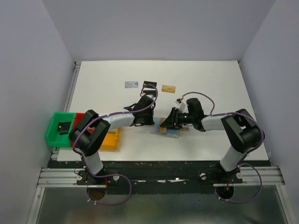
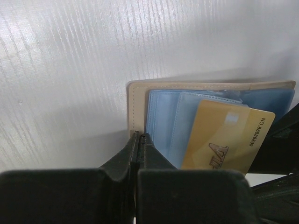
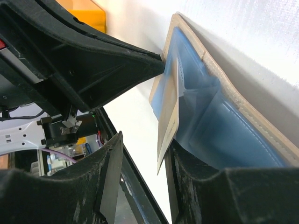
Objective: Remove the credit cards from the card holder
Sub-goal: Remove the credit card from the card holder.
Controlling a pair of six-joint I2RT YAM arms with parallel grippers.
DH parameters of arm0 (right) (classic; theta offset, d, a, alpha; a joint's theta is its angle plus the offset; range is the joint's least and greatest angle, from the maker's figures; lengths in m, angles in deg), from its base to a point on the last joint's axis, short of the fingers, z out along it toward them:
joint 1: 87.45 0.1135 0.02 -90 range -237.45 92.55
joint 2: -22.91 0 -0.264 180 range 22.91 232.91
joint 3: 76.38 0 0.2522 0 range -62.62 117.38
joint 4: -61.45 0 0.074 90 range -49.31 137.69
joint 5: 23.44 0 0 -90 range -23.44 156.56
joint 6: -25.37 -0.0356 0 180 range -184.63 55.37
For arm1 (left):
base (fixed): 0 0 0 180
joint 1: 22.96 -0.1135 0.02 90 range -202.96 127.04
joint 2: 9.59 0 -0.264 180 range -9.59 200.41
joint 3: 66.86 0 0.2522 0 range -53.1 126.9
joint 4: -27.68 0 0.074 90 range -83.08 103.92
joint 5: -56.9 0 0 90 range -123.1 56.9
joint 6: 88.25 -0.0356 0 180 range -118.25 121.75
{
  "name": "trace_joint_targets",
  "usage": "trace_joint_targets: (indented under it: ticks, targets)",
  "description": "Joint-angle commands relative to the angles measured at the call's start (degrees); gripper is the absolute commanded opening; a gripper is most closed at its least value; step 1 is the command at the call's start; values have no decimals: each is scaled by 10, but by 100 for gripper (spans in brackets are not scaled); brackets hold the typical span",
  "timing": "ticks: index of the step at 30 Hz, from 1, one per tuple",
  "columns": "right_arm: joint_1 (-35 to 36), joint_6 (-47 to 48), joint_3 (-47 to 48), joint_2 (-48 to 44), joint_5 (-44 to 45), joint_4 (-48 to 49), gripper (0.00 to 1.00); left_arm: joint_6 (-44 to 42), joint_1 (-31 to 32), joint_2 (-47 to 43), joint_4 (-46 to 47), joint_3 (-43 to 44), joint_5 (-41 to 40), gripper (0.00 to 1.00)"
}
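The card holder (image 1: 163, 131) lies open on the table, with light-blue panels and a tan border (image 2: 136, 105). An orange-gold credit card (image 2: 229, 140) sticks halfway out of a pocket. My left gripper (image 2: 139, 135) is shut, its tips resting on the holder's tan border; it also shows in the top view (image 1: 150, 119). My right gripper (image 3: 142, 158) is open around the protruding card (image 3: 169, 122), which touches the right-hand finger (image 3: 187, 163); there is a gap to the other finger. A silvery-white card (image 1: 131, 84), a black card (image 1: 149, 85) and an orange-gold card (image 1: 168, 88) lie on the table behind.
A green bin (image 1: 53, 133) with a dark item inside, a red bin (image 1: 79, 116) and a yellow bin (image 1: 111, 141) stand at the table's left front. The left arm reaches over the yellow bin. Walls enclose the table on three sides.
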Motion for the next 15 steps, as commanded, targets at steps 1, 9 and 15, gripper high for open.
trace_joint_targets:
  ticks: [1, 9, 15]
  targets:
    - [-6, 13, -13, -24, 12, -17, 48, 1, 2, 28, -23, -7, 2, 0]
    - [-14, 16, -25, -44, 20, -21, 44, 1, 2, 28, -24, -9, -2, 0]
    - [-22, 17, -31, -53, 25, -24, 40, 1, 2, 26, -25, -9, -2, 0]
